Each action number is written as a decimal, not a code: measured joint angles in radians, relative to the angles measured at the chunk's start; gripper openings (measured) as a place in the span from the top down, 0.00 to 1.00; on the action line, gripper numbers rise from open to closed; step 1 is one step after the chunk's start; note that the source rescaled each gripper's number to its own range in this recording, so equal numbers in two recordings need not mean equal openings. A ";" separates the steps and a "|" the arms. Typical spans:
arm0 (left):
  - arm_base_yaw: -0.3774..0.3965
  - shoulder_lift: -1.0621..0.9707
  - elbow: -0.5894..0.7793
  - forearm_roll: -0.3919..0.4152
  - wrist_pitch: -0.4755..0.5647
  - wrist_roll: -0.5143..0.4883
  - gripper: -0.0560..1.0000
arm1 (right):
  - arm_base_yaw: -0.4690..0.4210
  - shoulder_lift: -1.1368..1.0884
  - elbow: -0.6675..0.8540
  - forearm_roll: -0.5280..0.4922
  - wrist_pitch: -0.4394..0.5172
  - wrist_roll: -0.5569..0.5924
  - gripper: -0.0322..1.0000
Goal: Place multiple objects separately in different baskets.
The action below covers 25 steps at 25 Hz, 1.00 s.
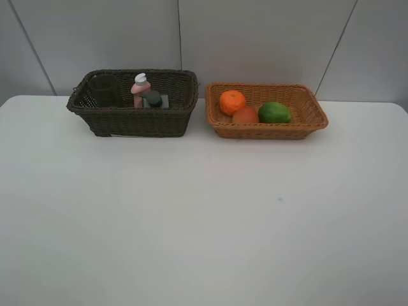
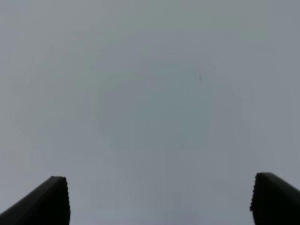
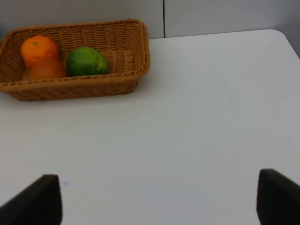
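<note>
The dark brown basket [image 1: 185,102] stands at the back left. In it are the pink bottle [image 1: 139,89], the dark grey box [image 1: 153,99] and a dim cup-like shape [image 1: 102,90] at its left end. The light tan basket [image 1: 312,108] stands at the back right and holds the orange [image 1: 232,102], the red-orange bun [image 1: 245,115] and the lime [image 1: 275,113]. The right wrist view shows this basket [image 3: 133,51] with the orange [image 3: 39,48], bun [image 3: 47,69] and lime [image 3: 86,61]. My left gripper [image 2: 160,194] and right gripper [image 3: 159,190] are open and empty; neither shows in the exterior view.
The white table [image 1: 204,217] stretches in front of both baskets. A grey panelled wall [image 1: 255,38] stands close behind them. The left wrist view shows only plain pale surface [image 2: 150,93]. The table's far right corner [image 3: 281,35] shows in the right wrist view.
</note>
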 joint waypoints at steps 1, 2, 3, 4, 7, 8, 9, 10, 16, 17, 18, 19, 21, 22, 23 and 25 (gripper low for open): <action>0.022 -0.039 0.011 -0.010 0.000 0.000 0.00 | 0.000 0.000 0.000 0.000 0.000 0.000 0.16; 0.046 -0.078 0.019 -0.021 0.004 0.000 0.00 | 0.000 0.000 0.000 0.000 0.000 0.000 0.16; 0.066 -0.111 0.027 -0.031 0.006 0.000 0.00 | 0.000 0.000 0.000 0.000 0.000 0.000 0.16; 0.092 -0.148 0.035 -0.040 0.014 0.000 0.00 | 0.000 0.000 0.000 0.000 0.000 0.000 0.16; 0.143 -0.241 0.046 -0.050 0.052 0.000 0.00 | 0.000 0.000 0.000 0.000 0.000 0.000 0.16; 0.153 -0.268 0.046 -0.051 0.066 0.000 0.00 | 0.000 0.000 0.000 0.000 0.000 0.000 0.16; 0.161 -0.292 0.046 -0.054 0.073 0.000 0.00 | 0.000 0.000 0.000 0.000 0.000 0.000 0.16; 0.163 -0.311 0.048 -0.059 0.076 0.000 0.00 | 0.000 0.000 0.000 0.000 0.000 0.000 0.16; 0.163 -0.401 0.092 -0.081 0.077 -0.001 0.00 | 0.000 0.000 0.000 0.000 0.000 0.000 0.16; 0.163 -0.420 0.104 -0.084 0.077 -0.001 0.00 | 0.000 0.000 0.000 0.000 0.000 0.000 0.16; 0.163 -0.435 0.119 -0.088 0.077 -0.001 0.00 | 0.000 0.000 0.000 0.000 0.000 0.000 0.16; 0.163 -0.452 0.129 -0.096 0.077 -0.001 0.00 | 0.000 0.000 0.000 0.000 0.000 0.000 0.16; 0.163 -0.480 0.132 -0.096 0.075 -0.001 0.00 | 0.000 0.000 0.000 0.000 0.000 0.000 0.16; 0.163 -0.496 0.132 -0.096 0.073 0.000 0.00 | 0.000 0.000 0.000 0.000 0.000 0.000 0.16; 0.163 -0.511 0.133 -0.096 0.069 0.000 0.00 | 0.000 0.000 0.000 0.000 0.000 0.000 0.16; 0.163 -0.539 0.135 -0.096 0.051 0.003 0.00 | 0.000 0.000 0.000 0.000 0.000 0.000 0.16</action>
